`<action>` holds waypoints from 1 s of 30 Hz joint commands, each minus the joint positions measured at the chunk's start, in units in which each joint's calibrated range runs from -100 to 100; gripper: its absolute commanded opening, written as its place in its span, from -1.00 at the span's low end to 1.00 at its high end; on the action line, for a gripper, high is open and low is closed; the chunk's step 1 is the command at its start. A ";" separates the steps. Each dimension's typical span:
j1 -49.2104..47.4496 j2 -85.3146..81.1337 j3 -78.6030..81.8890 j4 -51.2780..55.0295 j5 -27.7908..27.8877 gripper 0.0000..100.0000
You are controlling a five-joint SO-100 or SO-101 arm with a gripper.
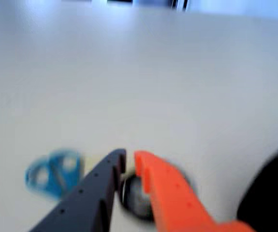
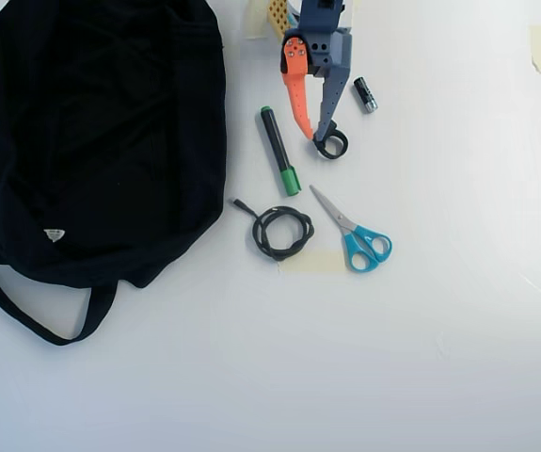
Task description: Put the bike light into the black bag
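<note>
Tool (image 2: 314, 132): top centre of the overhead view, jaws released, gripping nothing. I log the bike light (image 2: 332, 144) on the surface at the dark finger's tip. Green marker (image 2: 279, 151) just left; blue scissors (image 2: 357, 233) and coiled cable (image 2: 281, 232) below. Black bag (image 2: 91, 132) fills upper left.

Blue-grey arm body, hand (image 2: 313, 137) with one orange finger, one dark grey finger, small holes along both
</note>
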 commanded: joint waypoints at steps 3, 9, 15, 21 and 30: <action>-0.89 24.55 -29.80 -1.30 0.13 -0.95; -0.89 41.65 -47.85 -1.30 0.13 -0.95; -0.89 57.08 -65.55 -1.30 0.13 -0.95; -0.44 62.64 -70.86 -1.30 0.08 -0.95; -0.37 61.73 -70.14 -1.04 0.55 -0.95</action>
